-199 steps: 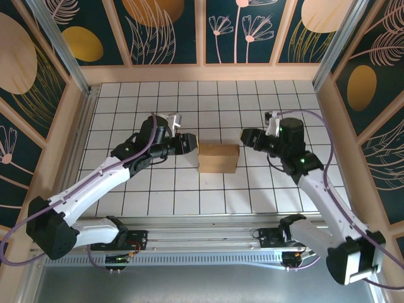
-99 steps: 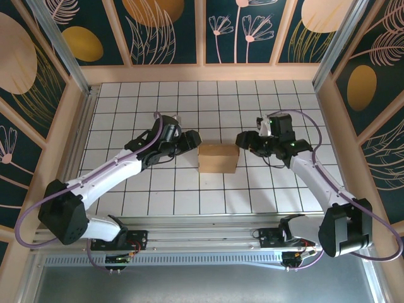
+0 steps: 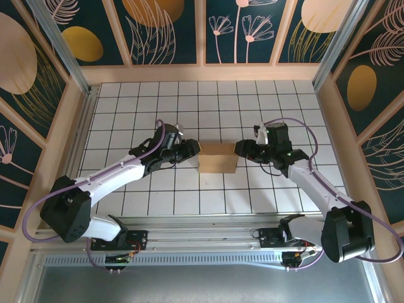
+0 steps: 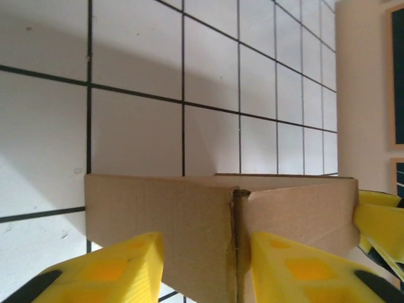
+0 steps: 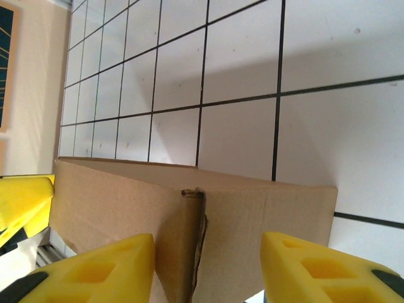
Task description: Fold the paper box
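At the near edge of the desk (image 3: 158, 101) the two arm bases are bolted. From there the left arm (image 3: 113, 173) and the right arm (image 3: 315, 183) are stretched inward over the tiles. The paper box (image 3: 218, 158), a squarish form of plain brown cardboard, is set at the middle of the desk, about midway between the left and right edges.

From above, the left jaws are seen at the box's left end and the right jaws at its right end. In the left wrist view the left jaws are held wide apart. Their yellow left fingers (image 4: 107, 271) are cut off by the bottom of the frame, and a vertical cardboard seam lies between the two tips. Nothing is clamped, and whether the tips touch the cardboard cannot be told. In the right wrist view the right jaws are likewise spread wide, the right fingers (image 5: 322, 268) set on either side of a similar seam, and contact is again unclear.

In each wrist view a yellow finger of the opposite jaws is glimpsed past the box. Whether the box's top flaps are tucked in cannot be made out. Beyond the box, bare tiles run to the far edge.
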